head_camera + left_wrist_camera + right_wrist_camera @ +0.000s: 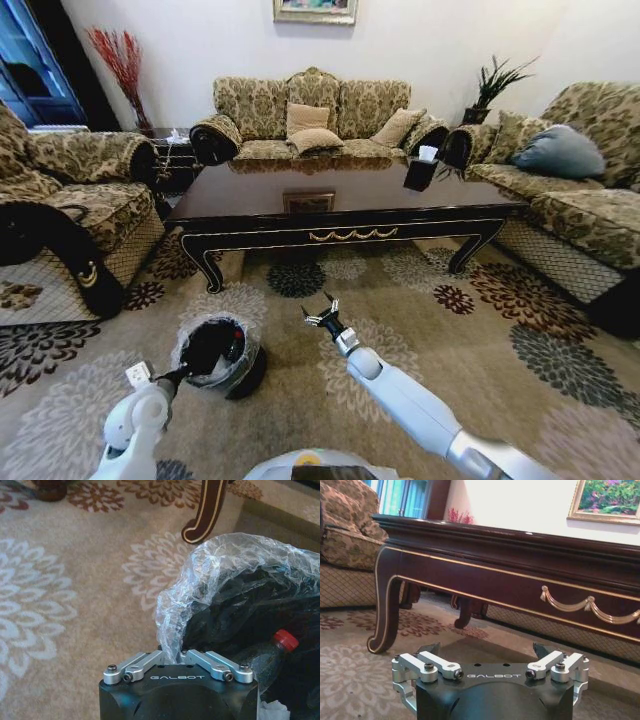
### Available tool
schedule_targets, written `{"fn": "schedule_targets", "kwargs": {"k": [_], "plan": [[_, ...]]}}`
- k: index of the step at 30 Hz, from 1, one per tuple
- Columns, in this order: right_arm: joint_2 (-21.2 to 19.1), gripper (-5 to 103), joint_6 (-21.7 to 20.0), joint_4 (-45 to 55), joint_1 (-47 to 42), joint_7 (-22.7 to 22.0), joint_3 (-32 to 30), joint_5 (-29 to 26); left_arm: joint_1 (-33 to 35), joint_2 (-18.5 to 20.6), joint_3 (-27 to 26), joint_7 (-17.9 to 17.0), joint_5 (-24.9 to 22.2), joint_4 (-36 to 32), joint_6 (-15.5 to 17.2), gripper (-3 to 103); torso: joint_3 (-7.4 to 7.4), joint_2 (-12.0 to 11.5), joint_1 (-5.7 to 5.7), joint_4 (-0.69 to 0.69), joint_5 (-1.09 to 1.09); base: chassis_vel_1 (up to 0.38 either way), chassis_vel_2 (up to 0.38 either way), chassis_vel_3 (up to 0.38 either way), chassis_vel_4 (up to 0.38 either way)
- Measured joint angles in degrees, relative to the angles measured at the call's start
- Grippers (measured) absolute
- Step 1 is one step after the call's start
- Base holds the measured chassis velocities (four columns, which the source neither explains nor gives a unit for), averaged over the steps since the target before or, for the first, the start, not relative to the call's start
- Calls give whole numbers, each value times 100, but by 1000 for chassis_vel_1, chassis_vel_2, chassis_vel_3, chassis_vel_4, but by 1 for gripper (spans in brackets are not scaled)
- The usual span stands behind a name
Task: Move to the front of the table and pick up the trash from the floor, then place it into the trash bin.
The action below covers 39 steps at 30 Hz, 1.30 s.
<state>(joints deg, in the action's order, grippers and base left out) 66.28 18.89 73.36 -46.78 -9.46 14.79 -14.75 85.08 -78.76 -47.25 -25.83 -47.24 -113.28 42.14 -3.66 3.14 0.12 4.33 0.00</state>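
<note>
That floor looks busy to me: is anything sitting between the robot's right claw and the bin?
Nothing visible does. The right gripper, open, hangs over the carpet before the table, and only carpet lies between it and the trash bin. The left gripper is at the bin's rim, shut on its liner.

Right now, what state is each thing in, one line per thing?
left pincer: shut on the bin liner at the rim.
right pincer: open, empty, raised above the carpet in front of the table.
trash bin: upright on the carpet, lined.
bottle: inside the bin, red cap on.
white paper: inside the bin, crumpled.
</note>
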Motion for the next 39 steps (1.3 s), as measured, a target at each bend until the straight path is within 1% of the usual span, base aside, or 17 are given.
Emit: {"fn": "schedule_targets", "kwargs": {"k": [13, 14, 16, 19, 20, 23, 25, 28, 29, 30, 32, 33, 34, 35, 36, 38, 39], "plan": [[-74, 100, -110, 124, -289, -109, -163, 50, 57, -101, 42, -89, 0, -73, -1, 1, 0, 0, 0, -1, -1, 0, 0, 0, 0], [-79, 100, -110, 124, -303, -109, -174, 67, 72, -113, 43, -77, -5, -131, -2, 7, 0, 0, 0, 1, -1, 0, 0, 0, 0], [-82, 100, -110, 117, -311, -109, -190, 84, 92, -122, 43, -76, -1, -185, -2, 7, 0, 0, 0, 2, 0, 0, 0, 0, 0], [-58, 100, -108, 70, -337, -112, -244, 108, 167, -122, 24, -27, 274, -325, -38, 22, 1, 0, 0, -3, 4, 0, 0, 0, 0], [-58, 100, -108, 70, -337, -112, -244, 108, 167, -122, 24, -27, 274, -325, -38, 22, 1, 0, 0, -3, 4, 0, 0, 0, 0], [-69, 100, -107, 67, -353, -113, -268, 59, 272, -63, -43, -33, 405, -548, -98, 39, 0, 0, 0, 0, 0, 0, 0, 0, 0], [-71, 100, -107, 67, -353, -113, -276, 48, 298, -47, -64, -36, 408, -609, -107, 39, 0, 0, 0, 0, 1, 0, 0, 0, 0], [-70, 100, -107, 92, -373, -149, -367, -94, 499, 37, -201, 38, 581, -965, -226, 55, 0, 0, 0, 1, 0, 0, 0, 0, 0], [-70, 100, -107, 92, -373, -149, -367, -94, 499, 37, -201, 38, 581, -965, -226, 55, 0, 0, 0, 1, 0, 0, 0, 0, 0], [-69, 100, -107, 129, -389, -195, -403, -203, 588, 66, -242, 127, 710, -1100, -323, 61, 0, 0, 0, 0, 0, 0, 0, 0, 0], [-71, 100, -107, 241, -440, -300, -525, -489, 794, 136, -315, 363, 1034, -1342, -639, 71, 0, 0, 0, -1, 0, 0, 0, 0, 0], [-71, 100, -83, 296, -471, -328, -618, -634, 888, 166, -338, 501, 1146, -1422, -857, 71, 0, 0, 0, -1, 0, 0, 0, 0, 0], [-69, 100, -9, 354, -505, -335, -730, -737, 995, 189, -359, 674, 1243, -1491, -1196, 77, 0, 0, 0, -1, 1, 0, 0, 0, 0], [-69, 100, -9, 354, -505, -335, -730, -737, 995, 189, -359, 674, 1243, -1491, -1196, 77, 0, 0, 0, -1, 1, 0, 0, 0, 0], [-70, 100, 164, 401, -538, -284, -857, -799, 1090, 197, -383, 849, 1376, -1536, -1581, 82, 0, 1, 0, 0, 1, 0, 0, 0, 0], [-110, 100, 603, 487, -625, 84, -1135, -825, 1187, 168, -422, 1182, 1787, -1548, -2183, 92, 0, 0, 0, -1, 2, 0, 0, 0, 0], [-165, 100, 740, 562, -677, 253, -1268, -823, 1212, 135, -430, 1378, 2098, -1523, -2503, 92, 0, 1, 0, -1, 1, 0, 0, 0, 0]]}}
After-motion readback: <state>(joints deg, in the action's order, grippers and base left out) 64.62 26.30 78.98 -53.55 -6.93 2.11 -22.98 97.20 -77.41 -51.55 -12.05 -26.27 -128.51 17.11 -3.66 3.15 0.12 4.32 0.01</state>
